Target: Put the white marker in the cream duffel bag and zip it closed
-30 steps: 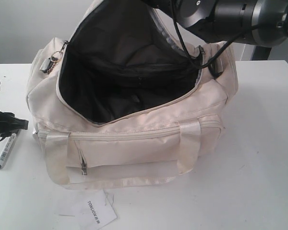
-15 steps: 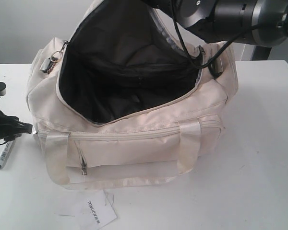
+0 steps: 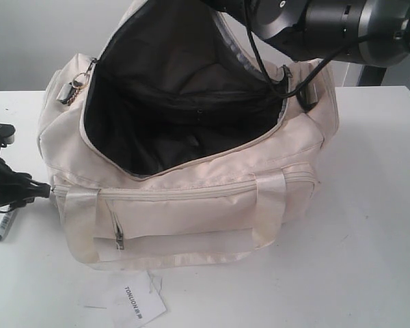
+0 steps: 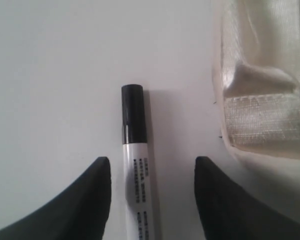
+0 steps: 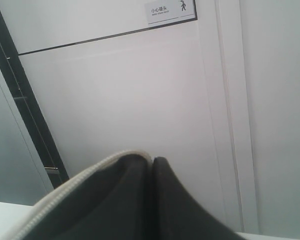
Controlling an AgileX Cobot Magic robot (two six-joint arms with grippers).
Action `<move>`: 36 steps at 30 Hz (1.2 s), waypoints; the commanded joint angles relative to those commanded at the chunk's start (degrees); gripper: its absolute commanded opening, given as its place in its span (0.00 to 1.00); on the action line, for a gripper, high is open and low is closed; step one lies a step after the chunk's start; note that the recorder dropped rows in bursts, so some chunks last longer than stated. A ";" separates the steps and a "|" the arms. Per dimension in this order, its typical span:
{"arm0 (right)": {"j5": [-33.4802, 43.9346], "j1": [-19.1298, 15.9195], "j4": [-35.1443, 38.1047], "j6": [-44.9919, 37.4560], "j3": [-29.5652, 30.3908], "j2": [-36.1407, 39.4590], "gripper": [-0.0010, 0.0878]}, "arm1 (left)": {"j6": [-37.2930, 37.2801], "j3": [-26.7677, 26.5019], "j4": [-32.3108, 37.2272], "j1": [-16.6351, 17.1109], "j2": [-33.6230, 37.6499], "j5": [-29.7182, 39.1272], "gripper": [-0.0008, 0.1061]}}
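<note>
The cream duffel bag (image 3: 191,198) fills the middle of the exterior view on the white worktop (image 3: 369,225). Its top flap is lifted toward the upper middle of the frame, so the dark lining gapes open. The fabric looks soft and limp, and I judge the flap would slump if let go. The right gripper (image 5: 151,161) is pinched together on the flap's zip edge and holds it up.

At the left edge of the exterior view the left gripper (image 4: 152,162) hangs low over the worktop. Its fingers are spread apart, one on each side of the white marker (image 4: 136,190), and do not touch it. The marker lies flat on the worktop just beside the bag's end.

The marker is probably light and rigid, with a smooth round barrel that could roll or slip. The printed barrel near its middle is the best place to grasp it. The black cap (image 4: 133,112) might pull off.
</note>
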 joint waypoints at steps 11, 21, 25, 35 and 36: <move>0.00 0.00 0.00 0.00 0.00 0.00 0.01 | 0.00 0.00 0.00 0.00 1.13 -0.05 0.43; 0.00 0.00 0.00 0.00 0.00 0.00 0.01 | -0.24 0.00 -0.10 0.24 0.84 4.38 0.01; 0.00 0.00 0.00 0.00 0.00 0.00 0.01 | -1.67 0.00 -0.24 1.19 -0.56 4.38 0.01; 0.00 0.00 0.00 0.00 0.00 0.00 0.01 | -1.54 0.00 -0.24 1.63 -6.91 6.93 0.01; 0.00 0.00 0.00 0.00 0.00 0.00 0.01 | -1.54 0.00 -0.24 1.63 -7.49 7.33 0.01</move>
